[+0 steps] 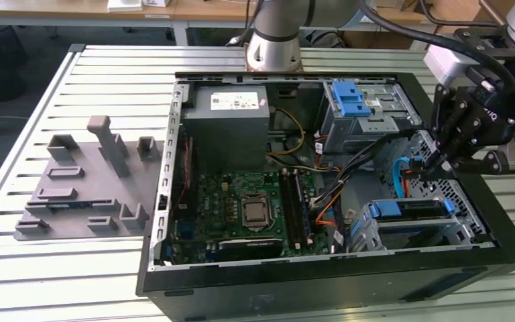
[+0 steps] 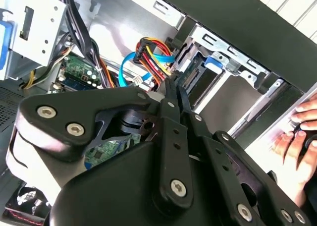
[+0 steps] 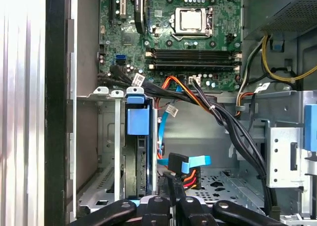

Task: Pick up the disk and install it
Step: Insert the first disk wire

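Observation:
The disk [image 1: 407, 209] sits in the lower metal drive cage [image 1: 459, 231] at the front right of the open computer case. Its blue plastic frame faces up. In the first wrist view the disk [image 3: 137, 123] stands edge-on between the cage walls. My gripper [image 1: 428, 164] hangs inside the case just behind that cage, its fingers pressed together. In both wrist views the gripper [image 3: 173, 179] [image 2: 171, 87] has its tips at the black plug of the blue data cable [image 3: 190, 162] and the orange, red and yellow power wires [image 2: 151, 57]. Nothing shows between the fingers.
A grey power supply box [image 1: 229, 127], an upper drive cage with a blue latch [image 1: 351, 100] and the motherboard [image 1: 249, 201] share the case. Black cables [image 3: 237, 132] cross beside the gripper. A grey fixture [image 1: 88, 181] lies on the table at the exterior view's left. A person's hand [image 2: 297, 132] rests outside the case.

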You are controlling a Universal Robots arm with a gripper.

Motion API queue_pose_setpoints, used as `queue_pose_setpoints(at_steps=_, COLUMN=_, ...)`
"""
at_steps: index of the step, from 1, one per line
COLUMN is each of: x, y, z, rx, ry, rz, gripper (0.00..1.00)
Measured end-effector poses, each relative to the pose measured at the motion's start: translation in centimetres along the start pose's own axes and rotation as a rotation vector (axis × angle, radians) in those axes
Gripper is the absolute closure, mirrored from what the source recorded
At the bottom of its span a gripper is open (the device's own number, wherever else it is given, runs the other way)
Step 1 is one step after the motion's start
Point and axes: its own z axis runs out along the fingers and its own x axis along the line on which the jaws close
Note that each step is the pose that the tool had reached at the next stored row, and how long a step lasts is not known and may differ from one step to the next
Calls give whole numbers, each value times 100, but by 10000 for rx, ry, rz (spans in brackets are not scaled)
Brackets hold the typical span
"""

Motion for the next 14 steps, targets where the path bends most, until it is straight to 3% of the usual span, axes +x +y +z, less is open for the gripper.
queue_pose_setpoints(at_steps=2, x=-1, y=0, z=9, rx=16, ry=84, rz=-2, gripper=81)
queue_pose_setpoints(at_steps=3, x=-3, y=0, z=13, rx=18, ry=94, rz=-2, gripper=75)
queue_pose_setpoints(at_steps=9, x=-29, y=11, z=20, rx=23, ry=99, rz=0, gripper=75)
queue_pose_setpoints(at_steps=14, x=-58, y=11, z=53, rx=25, ry=186, rz=8, gripper=75)
